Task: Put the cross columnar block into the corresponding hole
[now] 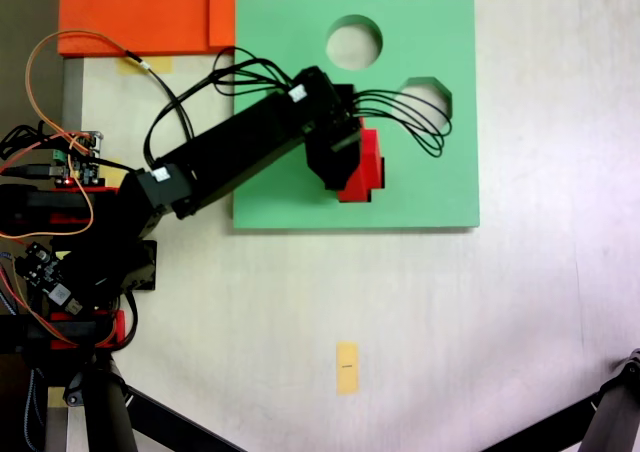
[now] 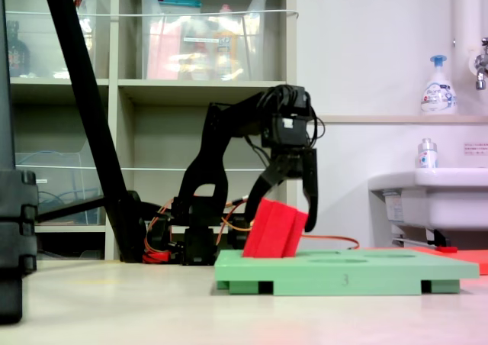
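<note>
The red cross columnar block stands tilted on the green foam board, its lower edge down at the board and its top leaning right in a fixed view. My gripper reaches down over it, jaws spread wide with one finger against each side of the block. The corresponding hole is mostly hidden under the block; a dark sliver shows at the block's lower edge.
The board also has a round cutout and an octagonal cutout. Orange foam sheets lie beyond the board's corner. Circuit boards and wires sit by the arm's base. A yellow tape mark is on the table.
</note>
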Tool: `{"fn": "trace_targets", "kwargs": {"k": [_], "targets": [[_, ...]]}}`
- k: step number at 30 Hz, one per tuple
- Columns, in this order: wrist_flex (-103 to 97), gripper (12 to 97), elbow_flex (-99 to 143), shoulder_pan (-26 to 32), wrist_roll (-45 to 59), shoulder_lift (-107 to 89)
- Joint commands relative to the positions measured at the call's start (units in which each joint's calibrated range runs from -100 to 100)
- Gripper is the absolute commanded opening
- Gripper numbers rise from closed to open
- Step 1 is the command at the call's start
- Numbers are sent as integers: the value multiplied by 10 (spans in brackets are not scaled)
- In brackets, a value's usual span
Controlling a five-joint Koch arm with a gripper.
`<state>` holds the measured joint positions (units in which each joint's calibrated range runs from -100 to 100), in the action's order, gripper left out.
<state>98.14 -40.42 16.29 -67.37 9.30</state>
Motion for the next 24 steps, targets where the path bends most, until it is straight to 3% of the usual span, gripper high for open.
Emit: {"fn": "trace_targets", "kwargs": {"k": [1, 3, 8, 16, 22, 24], "targets": [[19, 388, -22, 3, -5, 3], [19, 401, -20, 1, -5, 8], [19, 527, 3, -6, -1, -1], [19, 539, 49, -27, 22, -43], [19, 685, 76, -41, 22, -51], [19, 686, 83, -45, 23, -51]]}}
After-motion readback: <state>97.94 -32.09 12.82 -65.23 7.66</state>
